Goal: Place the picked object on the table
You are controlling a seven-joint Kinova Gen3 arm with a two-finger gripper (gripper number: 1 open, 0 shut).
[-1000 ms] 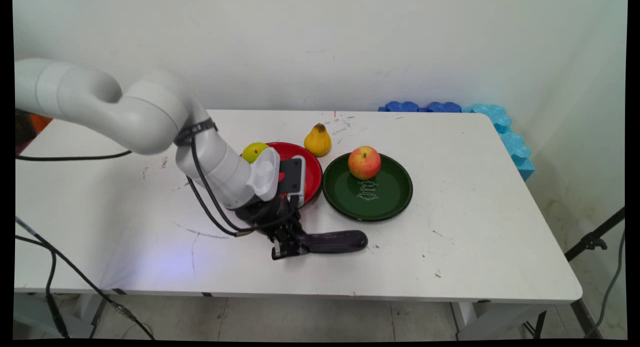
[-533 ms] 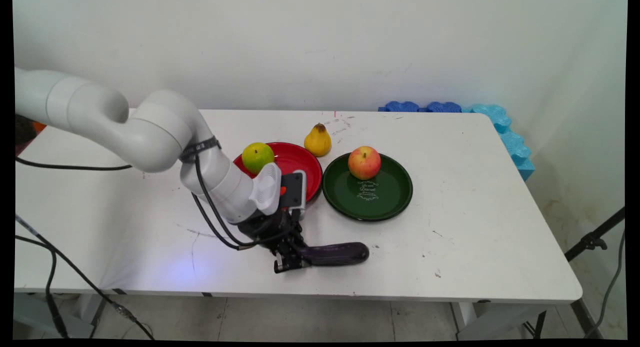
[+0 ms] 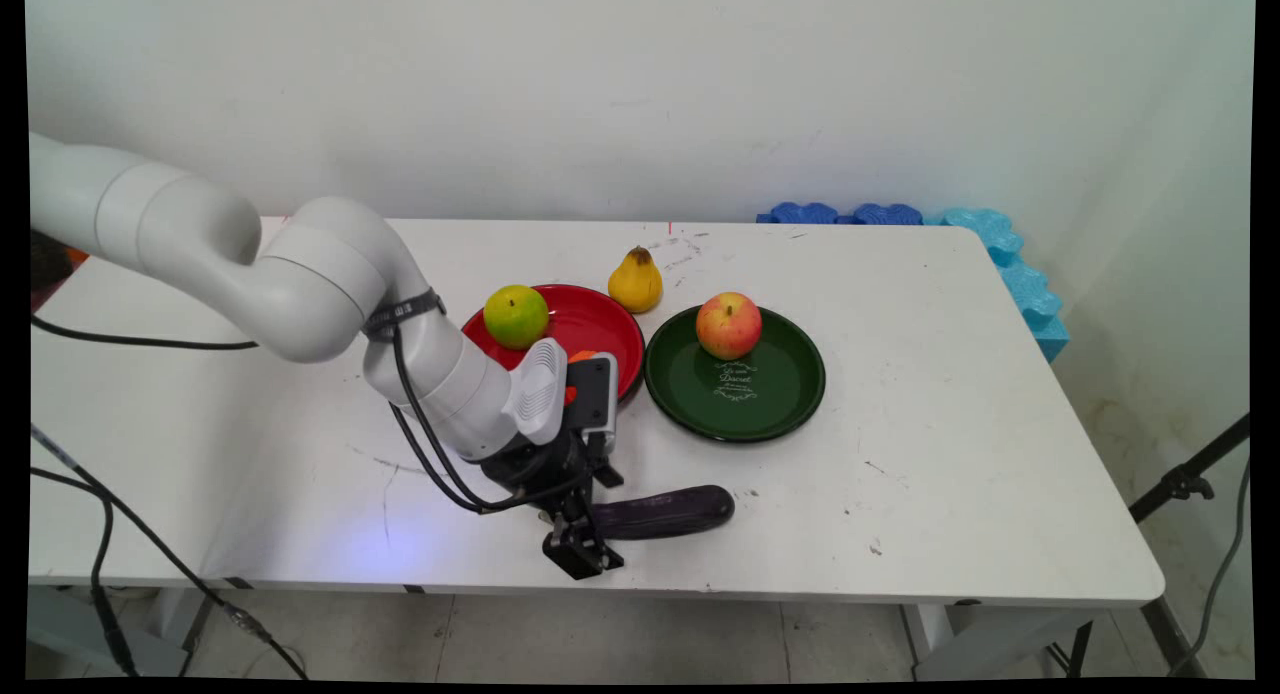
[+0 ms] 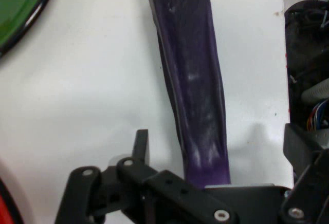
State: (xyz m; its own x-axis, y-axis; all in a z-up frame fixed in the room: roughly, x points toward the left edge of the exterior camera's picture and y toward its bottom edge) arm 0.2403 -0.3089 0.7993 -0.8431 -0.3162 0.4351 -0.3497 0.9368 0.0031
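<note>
A dark purple eggplant (image 3: 662, 512) lies lengthwise near the table's front edge. My gripper (image 3: 580, 554) is low over its left end. In the hand view the eggplant (image 4: 193, 75) runs up from between the fingers. My gripper (image 4: 218, 139) is open: the left finger (image 4: 141, 144) stands clear of the skin, with white table showing between them. The eggplant's cut end sits just above the linkage.
Behind the arm is a red plate (image 3: 600, 324) holding a green fruit (image 3: 515, 316) and something orange (image 3: 583, 356). A yellow pear (image 3: 636, 281) stands behind it. A red apple (image 3: 729, 325) sits on a green plate (image 3: 770, 394). Blue foam (image 3: 1000, 244) lines the far right corner.
The gripper has moved toward the table's front edge, and the eggplant slid that way with it. The hand has since shifted a little, still over the eggplant's end.
</note>
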